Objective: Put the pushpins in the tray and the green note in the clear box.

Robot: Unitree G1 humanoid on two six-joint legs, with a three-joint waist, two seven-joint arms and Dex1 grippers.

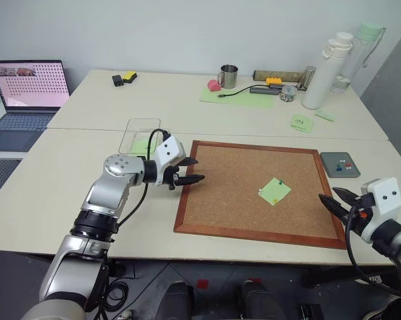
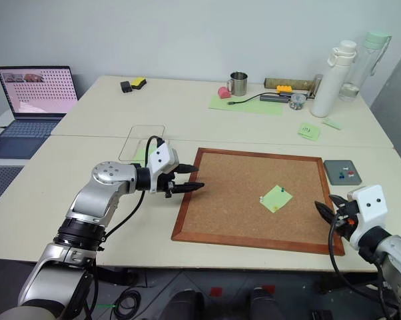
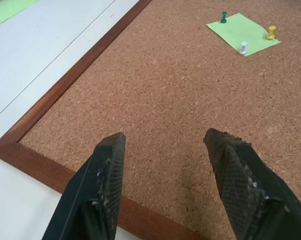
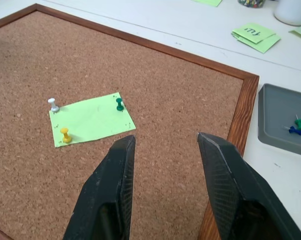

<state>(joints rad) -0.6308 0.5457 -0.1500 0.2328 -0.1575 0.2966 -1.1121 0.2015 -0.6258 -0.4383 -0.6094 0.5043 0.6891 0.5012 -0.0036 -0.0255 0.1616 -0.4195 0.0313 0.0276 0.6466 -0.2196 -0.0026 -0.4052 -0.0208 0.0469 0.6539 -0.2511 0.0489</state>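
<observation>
The green note (image 1: 274, 191) lies on the cork board (image 1: 234, 193), right of its middle, held by three pushpins: a green one (image 4: 119, 103), a white one (image 4: 52, 104) and a yellow one (image 4: 65, 135). The dark-grey tray (image 1: 330, 167) sits just off the board's right edge with a few pins (image 4: 296, 127) in it. The clear box (image 1: 139, 135) stands beyond the board's far left corner. My left gripper (image 1: 192, 170) hangs open over the board's left edge. My right gripper (image 1: 337, 200) is open at the board's near right corner, empty.
A pale-green paper (image 1: 142, 146) shows inside the clear box. A laptop stands left of the table; on the far table stand a metal mug (image 1: 228, 76), a white bottle (image 1: 326, 70), a pale-green sheet (image 1: 237, 95) and written green notes (image 1: 302, 123).
</observation>
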